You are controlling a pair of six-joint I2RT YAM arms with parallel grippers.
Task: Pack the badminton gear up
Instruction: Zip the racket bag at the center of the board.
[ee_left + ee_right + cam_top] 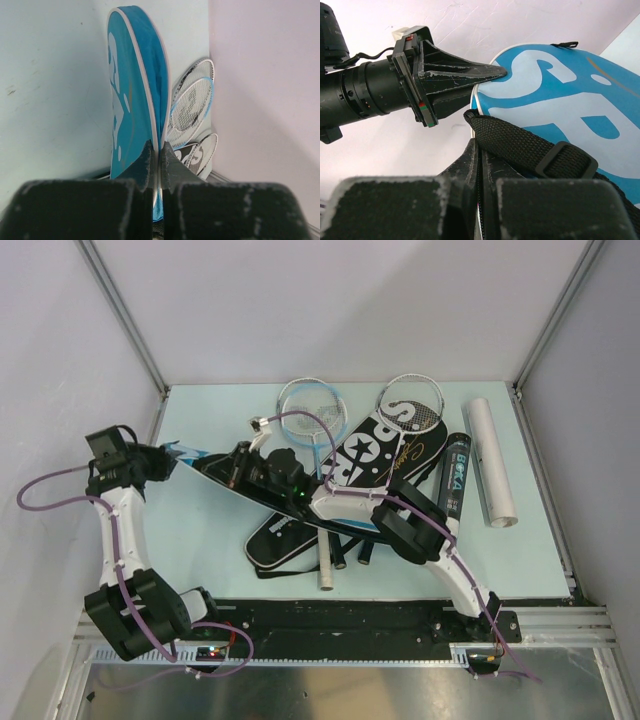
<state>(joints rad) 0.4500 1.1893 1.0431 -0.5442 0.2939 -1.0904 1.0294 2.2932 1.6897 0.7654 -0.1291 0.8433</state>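
- Progress: early, by my reading. The rackets (312,405) lie bare on the bench (200,540) beyond the right end effector. The black tube (455,480) and white tube (492,460) lie well to its right. Nothing is visibly packed.
- Left end effector (159,152): fingers together, clamped on the white-piped rim of the blue bag (132,100).
- Right end effector (479,150): fingers together on the same bag's edge, close to the left one, with the black strap (520,145) crossing its tips. Whether it pinches cloth or zip, I cannot tell.
- Blue bag: held between both end effectors, flat and limp, with large white lettering. Open or zipped, I cannot tell.
- Left to do (judgement): open a bag, then load the rackets and tubes. The black bag (385,455) lies just right of the right end effector, untouched.
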